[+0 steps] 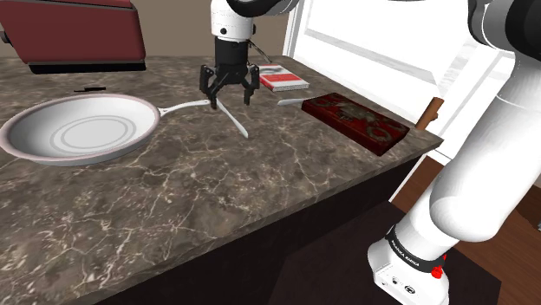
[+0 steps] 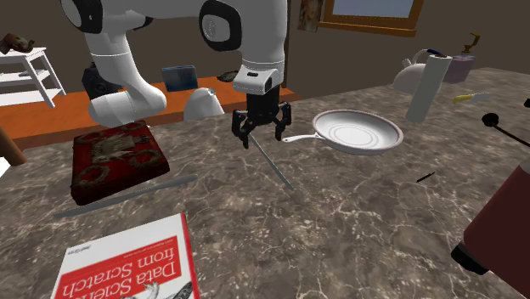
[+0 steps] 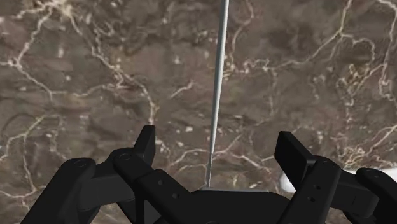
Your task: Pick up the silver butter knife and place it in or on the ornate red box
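The silver butter knife (image 1: 234, 120) (image 2: 273, 163) (image 3: 218, 83) lies flat on the dark marble counter (image 1: 217, 199), thin and straight. My gripper (image 1: 230, 87) (image 2: 263, 126) (image 3: 219, 149) hangs over the knife's end nearest the pan handle. It is open, with the fingers apart on either side of the knife and not touching it. The ornate red box (image 1: 355, 121) (image 2: 115, 157) sits closed near the counter's corner, to the shoulder view's right of the gripper.
A white frying pan (image 1: 78, 128) (image 2: 357, 132) sits close by, its handle pointing at the gripper. A red-and-white book (image 1: 284, 81) (image 2: 127, 263) and a long grey utensil (image 2: 127, 195) lie near the box. A white roll (image 2: 427, 89) stands beyond the pan.
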`<move>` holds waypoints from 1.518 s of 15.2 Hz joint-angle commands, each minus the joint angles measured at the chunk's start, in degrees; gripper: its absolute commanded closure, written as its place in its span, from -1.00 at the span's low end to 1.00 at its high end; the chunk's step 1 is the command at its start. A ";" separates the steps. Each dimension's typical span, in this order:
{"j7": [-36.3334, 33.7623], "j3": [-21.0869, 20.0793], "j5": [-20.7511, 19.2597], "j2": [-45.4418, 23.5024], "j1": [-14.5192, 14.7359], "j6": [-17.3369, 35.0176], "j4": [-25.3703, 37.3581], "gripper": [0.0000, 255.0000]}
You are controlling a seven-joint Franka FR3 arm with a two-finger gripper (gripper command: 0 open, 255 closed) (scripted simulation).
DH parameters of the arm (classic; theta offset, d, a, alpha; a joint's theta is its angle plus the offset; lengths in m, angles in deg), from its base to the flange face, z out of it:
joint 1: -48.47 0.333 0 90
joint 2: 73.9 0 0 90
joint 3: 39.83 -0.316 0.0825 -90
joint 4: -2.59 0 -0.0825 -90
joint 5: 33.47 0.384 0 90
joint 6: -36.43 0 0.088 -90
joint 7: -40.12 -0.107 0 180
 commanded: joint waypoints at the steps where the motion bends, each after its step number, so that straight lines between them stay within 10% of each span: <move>1: -0.15 -0.04 -0.11 -0.27 0.08 1.87 -1.58 -1.00; 9: -0.15 -0.04 -0.11 -0.27 0.08 1.86 -1.58 -1.00; 10: -0.15 -0.04 -0.11 -0.27 0.08 1.86 -1.58 1.00; 23: -0.13 -0.06 0.01 0.04 0.07 -1.14 1.14 1.00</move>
